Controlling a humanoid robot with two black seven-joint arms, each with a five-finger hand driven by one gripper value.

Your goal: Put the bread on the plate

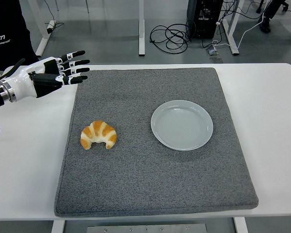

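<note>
Croissant [98, 135] lies on the left part of a grey felt mat [155, 179], in the lower left of the frame, its curved back toward the top and its two tips pointing down. A pale grey-green plate [202, 118] sits to its right near the frame's centre, well apart from the bread and with nothing on it. The mat covers most of the white table [271, 121]. The left hand [51, 73] hovers at the upper left, over the table's edge and the mat's far left corner, fingers stretched out and slightly spread, grasping nothing, well above and away from the croissant. Behind the table, cables [169, 36] lie coiled on the floor.
</note>
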